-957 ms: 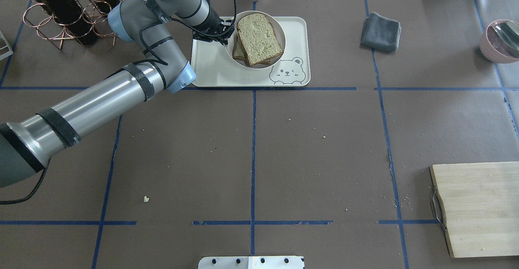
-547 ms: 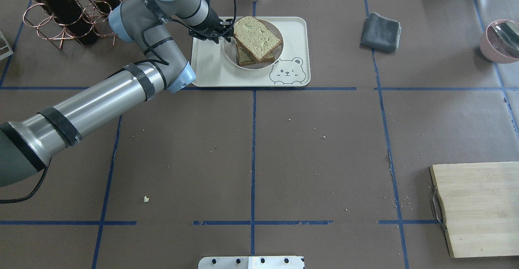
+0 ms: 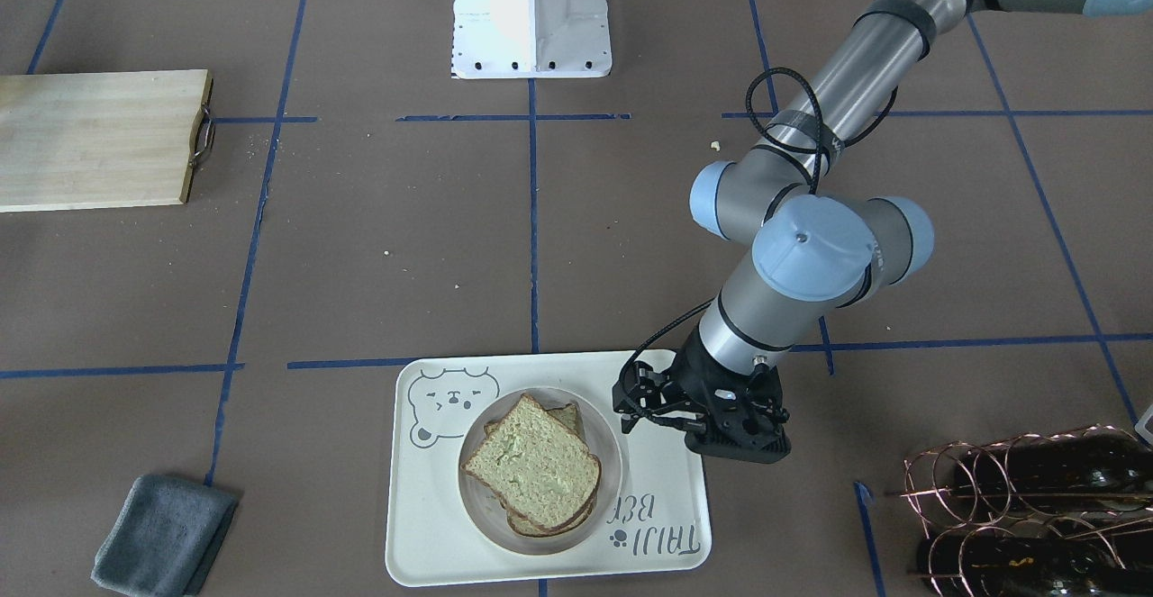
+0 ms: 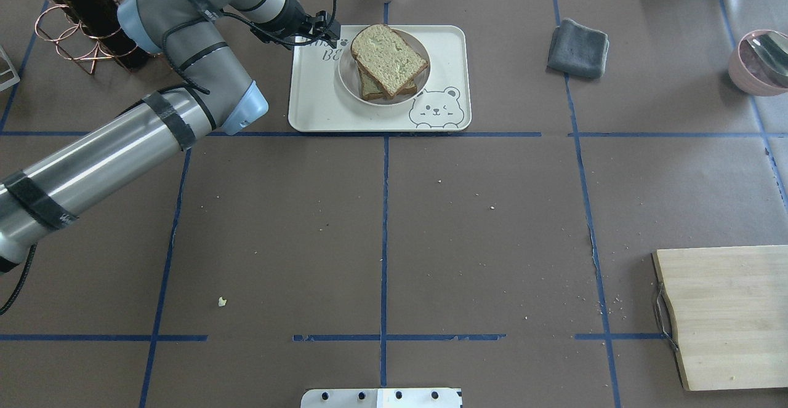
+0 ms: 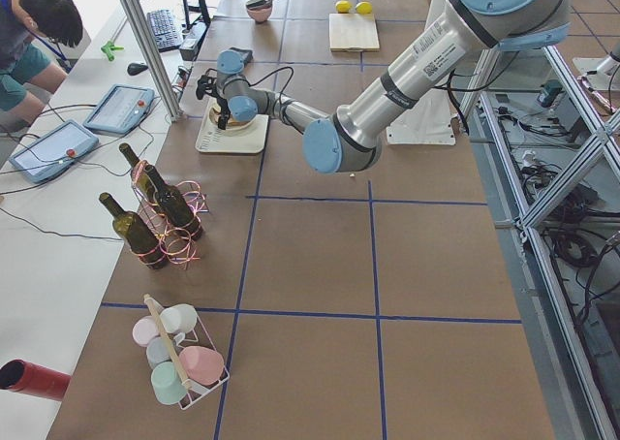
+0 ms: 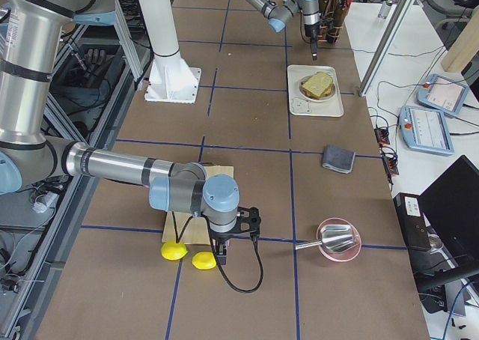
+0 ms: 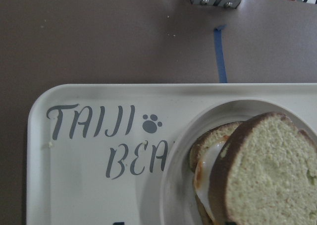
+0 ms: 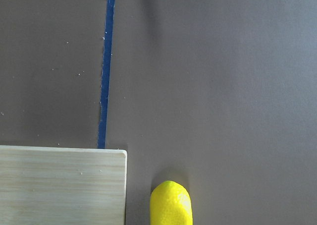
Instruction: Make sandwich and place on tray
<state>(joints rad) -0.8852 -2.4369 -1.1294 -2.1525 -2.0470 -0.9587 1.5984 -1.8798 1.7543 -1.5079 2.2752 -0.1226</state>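
Copper bottle rack (image 4: 80, 45) stands near left gripper (image 4: 326, 31) at tray (image 4: 314, 100); grey cloth (image 4: 577, 48) well apart; gripper opening: wide.

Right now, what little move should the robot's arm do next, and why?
Probably lift the left end effector up and away from the tray. The sandwich already sits on the plate on the tray, and the end effector hangs apart from the plate, holding nothing, so the job looks done.

Silver tubular arms (image 4: 92, 162), pale blue joint caps (image 3: 802, 250), black strap bands (image 4: 169, 122), looping black cables (image 3: 761, 97), white base (image 3: 531, 12)
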